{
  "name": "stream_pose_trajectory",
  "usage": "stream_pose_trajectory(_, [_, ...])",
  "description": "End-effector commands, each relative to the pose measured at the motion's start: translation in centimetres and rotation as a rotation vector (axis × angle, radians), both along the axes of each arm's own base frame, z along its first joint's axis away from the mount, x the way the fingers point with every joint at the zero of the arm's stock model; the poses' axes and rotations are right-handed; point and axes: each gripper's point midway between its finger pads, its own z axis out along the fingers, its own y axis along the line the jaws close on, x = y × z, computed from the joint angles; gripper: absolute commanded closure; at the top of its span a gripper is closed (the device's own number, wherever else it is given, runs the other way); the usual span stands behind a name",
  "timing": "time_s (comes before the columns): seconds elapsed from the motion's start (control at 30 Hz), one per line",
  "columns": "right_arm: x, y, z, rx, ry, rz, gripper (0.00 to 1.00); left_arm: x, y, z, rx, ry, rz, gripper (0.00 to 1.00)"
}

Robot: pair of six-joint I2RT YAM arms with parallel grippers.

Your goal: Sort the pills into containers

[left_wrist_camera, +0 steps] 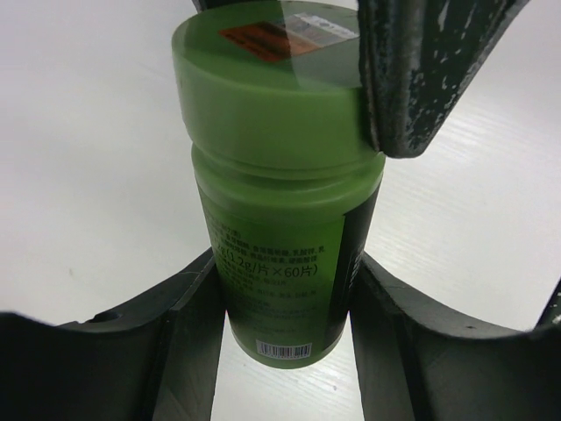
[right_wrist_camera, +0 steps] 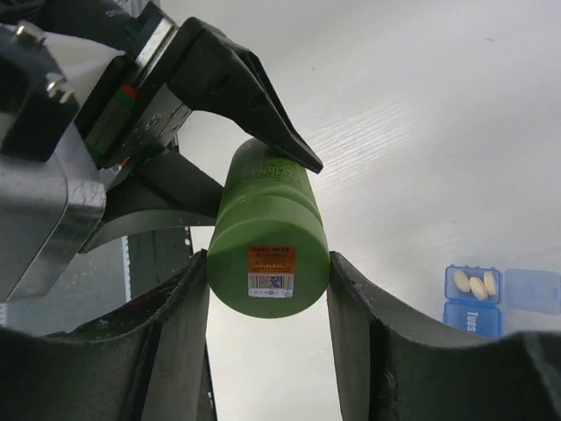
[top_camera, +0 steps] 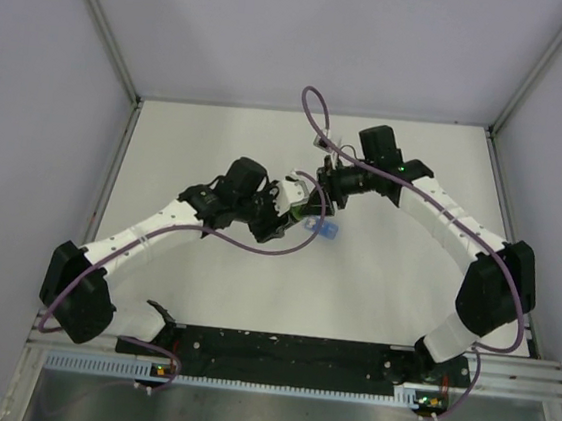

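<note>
**A:** Above the middle of the tabletop [top_camera: 202, 293], both arms share the green bottle [right_wrist_camera: 263, 189]. The left fingers [left_wrist_camera: 188, 333] are clamped on its body, and the right fingers [right_wrist_camera: 175, 351] are clamped round its cap [left_wrist_camera: 263, 96].

**B:** So the step in hand looks like unscrewing. How is it done cleanly?

**A:** Let the left side act as the vice and nothing more. The right side should turn about the bottle's own axis and never pry sideways. In the right wrist view the hold looks square, with one finger at 9 o'clock of the cap's end face and one at 3 o'clock. I'd point the mouth upward before the cap comes free, or the contents may roll out.

**B:** And the container?

**A:** The blue pill box [right_wrist_camera: 531, 291] lies on the tabletop near the bottle, at about 4 o'clock from it in the overhead view. One compartment is open, with three white pills [right_wrist_camera: 473, 282] inside.

**B:** Any writing?

**A:** The bottle's label shows "(1.2g/片×60片)" with a barcode below it, and the other print is too small to read. An orange sticker on the cap's top carries a code I cannot read. A closed lid on the box reads "Tues", as far as I can make out.
</note>
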Motion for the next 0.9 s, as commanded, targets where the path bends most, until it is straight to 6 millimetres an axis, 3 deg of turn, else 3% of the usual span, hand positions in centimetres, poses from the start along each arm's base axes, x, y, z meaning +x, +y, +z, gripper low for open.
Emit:
stream_pose_trajectory(0.0, [0.1, 0.8, -2.5, -0.049, 0.151, -0.040, 0.86, 3.6, -0.7, 4.2, -0.071, -0.203, 0.111, 1.00])
stream_pose_trajectory(0.23, [-0.3, 2.3, -4.3, -0.014, 0.367, -0.028, 0.82, 5.5, 0.5, 3.2, -0.049, -0.261, 0.250, 1.00])
stream_pose_trajectory(0.37, [-0.4, 2.7, -5.1, -0.008, 0.440, -0.022, 0.73, 6.2, 1.2, 2.3, -0.012, -0.298, 0.308, 1.00])
stream_pose_trajectory(0.6, [-0.3, 2.7, -4.3, 0.015, 0.423, -0.002, 0.57, 6.1, 1.2, 2.4, -0.015, -0.302, 0.304, 1.00])
stream_pose_trajectory(0.73, [0.2, 2.0, -3.2, 0.040, 0.387, -0.004, 0.38, 5.8, 1.1, 2.3, -0.019, -0.297, 0.293, 1.00])
stream_pose_trajectory(0.87, [0.6, 1.1, -2.4, 0.060, 0.366, -0.018, 0.30, 5.9, 1.1, 2.3, -0.017, -0.295, 0.293, 1.00])
